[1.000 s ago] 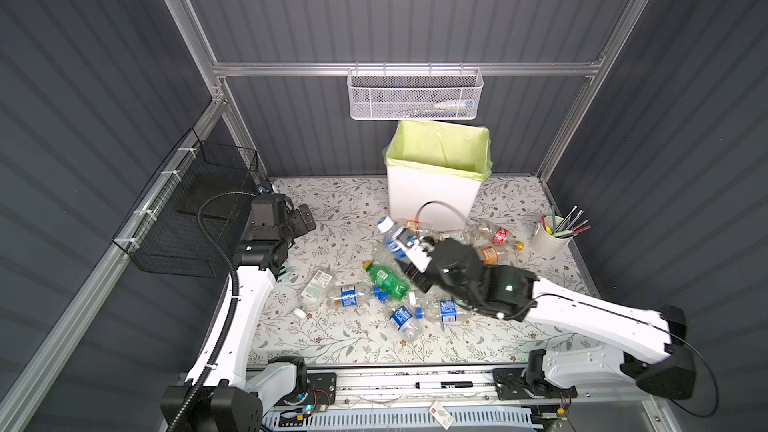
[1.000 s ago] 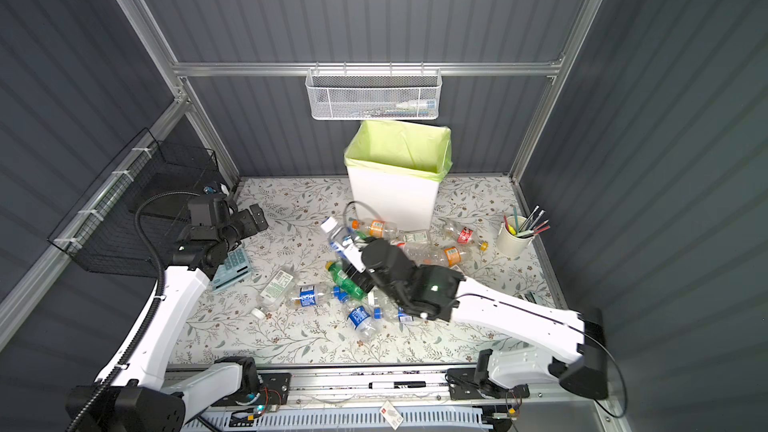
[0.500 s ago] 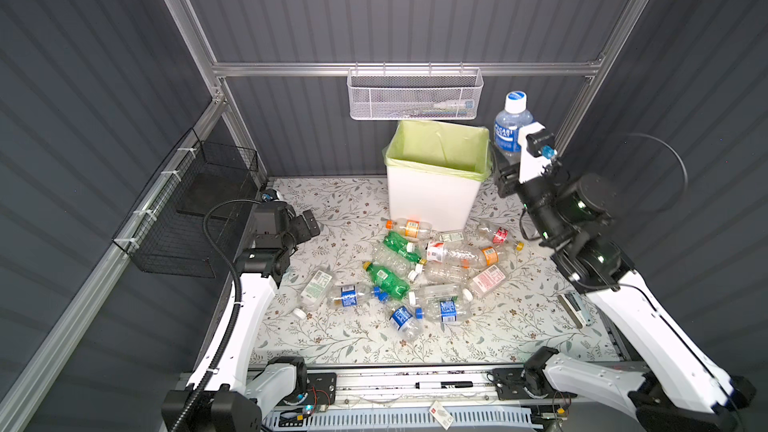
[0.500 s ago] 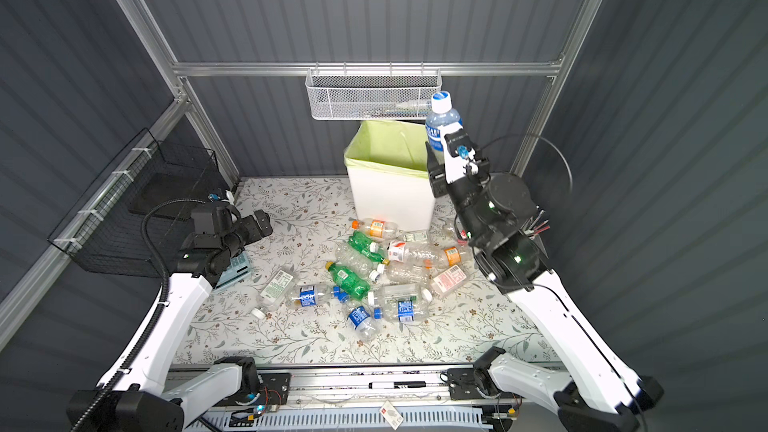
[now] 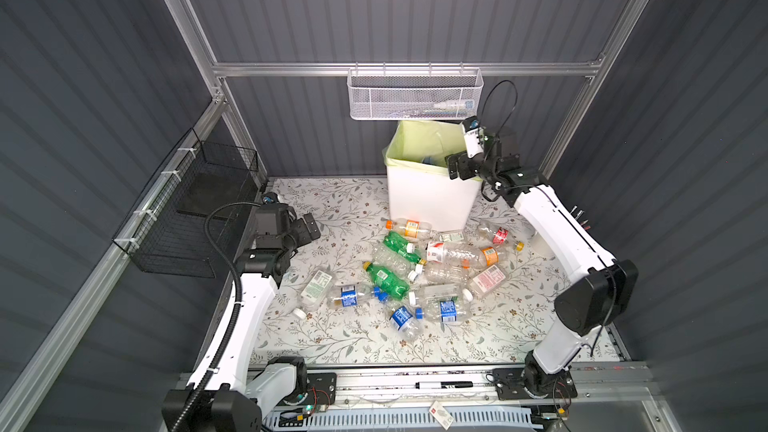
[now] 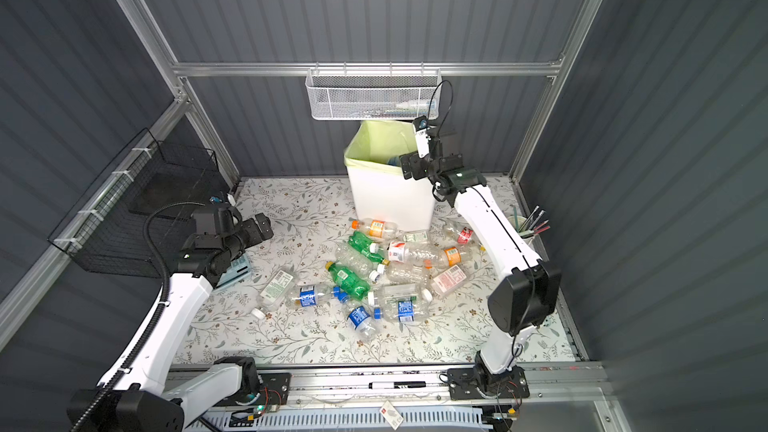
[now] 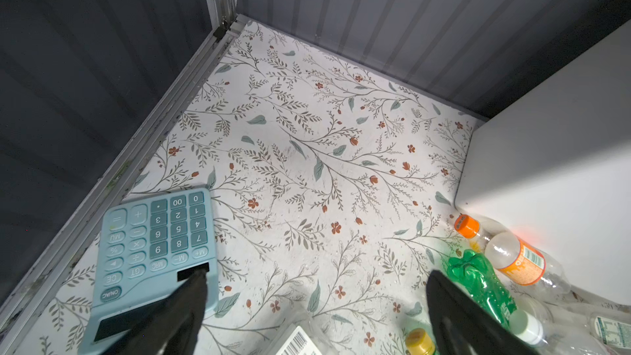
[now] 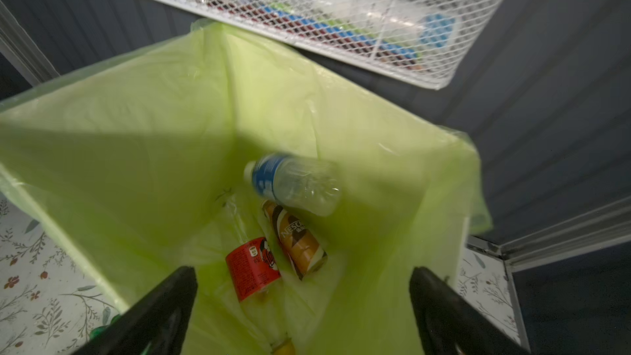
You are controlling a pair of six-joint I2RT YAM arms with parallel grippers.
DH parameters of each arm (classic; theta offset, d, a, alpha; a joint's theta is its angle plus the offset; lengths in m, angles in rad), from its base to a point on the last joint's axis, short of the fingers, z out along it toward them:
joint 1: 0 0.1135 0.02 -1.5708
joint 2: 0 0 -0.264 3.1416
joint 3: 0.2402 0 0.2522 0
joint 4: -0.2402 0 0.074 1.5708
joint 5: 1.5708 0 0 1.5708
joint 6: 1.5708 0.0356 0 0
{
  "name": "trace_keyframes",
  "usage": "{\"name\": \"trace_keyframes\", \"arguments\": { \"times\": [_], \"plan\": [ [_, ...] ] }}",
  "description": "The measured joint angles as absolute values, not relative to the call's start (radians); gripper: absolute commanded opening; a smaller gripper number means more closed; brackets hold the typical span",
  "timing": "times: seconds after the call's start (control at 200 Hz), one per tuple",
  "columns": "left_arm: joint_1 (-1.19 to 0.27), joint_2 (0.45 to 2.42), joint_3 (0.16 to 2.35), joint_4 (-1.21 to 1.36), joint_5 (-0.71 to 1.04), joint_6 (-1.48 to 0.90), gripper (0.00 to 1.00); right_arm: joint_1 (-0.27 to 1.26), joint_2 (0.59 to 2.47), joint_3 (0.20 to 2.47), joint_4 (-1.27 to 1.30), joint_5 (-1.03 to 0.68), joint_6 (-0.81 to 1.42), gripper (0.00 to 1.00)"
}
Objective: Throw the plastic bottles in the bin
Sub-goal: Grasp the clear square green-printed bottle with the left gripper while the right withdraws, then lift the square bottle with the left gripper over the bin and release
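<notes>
Many clear plastic bottles [image 5: 455, 254], boxy bin [image 5: 428, 201]

The bin [image 5: 430, 201] gapes open, though the mesh basket [image 5: 415, 97] hangs just over its far rim. Bare table [image 5: 340, 205] left of the bottles [image 5: 386, 278].

In the right wrist view, the blue-labelled bottle [image 8: 292, 182] inside the bin [image 8: 136, 124] is smeared by motion blur, so its label print cannot be read, and both fingers [image 8: 160, 315] of the right gripper [image 8: 302, 273] run out of frame. In the left wrist view, the calculator [image 7: 150, 240] is partly covered by a finger [image 7: 181, 312] of the left gripper [image 7: 314, 274] and clipped at the frame edge, as is a barcoded bottle [image 7: 300, 341]. In both top views the contents of the white mesh basket [image 5: 415, 95] [image 6: 374, 93] are too small to identify, and in a top view the pen cup [image 5: 542, 245] is mostly hidden behind the right arm [image 5: 552, 222].
</notes>
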State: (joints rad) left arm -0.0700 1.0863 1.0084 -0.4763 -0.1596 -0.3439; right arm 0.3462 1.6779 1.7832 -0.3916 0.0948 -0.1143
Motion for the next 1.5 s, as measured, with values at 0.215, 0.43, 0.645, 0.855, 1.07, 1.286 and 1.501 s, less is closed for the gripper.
{"name": "trace_keyframes", "arguments": {
  "times": [0.215, 0.43, 0.645, 0.855, 1.07, 1.286, 1.501],
  "plan": [
    [-0.091, 1.102, 1.009, -0.563, -0.183, -0.297, 1.0, 0.309, 1.393, 1.628, -0.304, 0.112, -0.058, 0.99],
    [-0.216, 1.241, 1.111, -0.738, -0.268, -0.167, 1.0, 0.251, 1.26, 1.369, -0.27, 0.116, 0.02, 0.99],
    [-0.255, 1.345, 1.114, -0.849, -0.276, -0.066, 1.0, 0.175, 1.206, 1.208, -0.306, 0.098, 0.095, 0.99],
    [-0.255, 1.347, 1.044, -0.885, -0.257, -0.013, 1.0, 0.153, 1.164, 1.201, -0.308, 0.072, 0.124, 0.99],
    [-0.255, 1.446, 1.036, -0.889, -0.242, 0.008, 0.98, 0.15, 1.165, 1.181, -0.31, 0.059, 0.139, 0.99],
    [-0.255, 1.563, 1.036, -0.897, -0.238, 0.019, 0.95, 0.139, 1.163, 1.159, -0.321, 0.054, 0.139, 0.99],
    [-0.255, 1.612, 1.044, -0.898, -0.235, 0.03, 0.9, 0.126, 1.155, 1.146, -0.323, 0.049, 0.143, 0.99]
  ]
}}
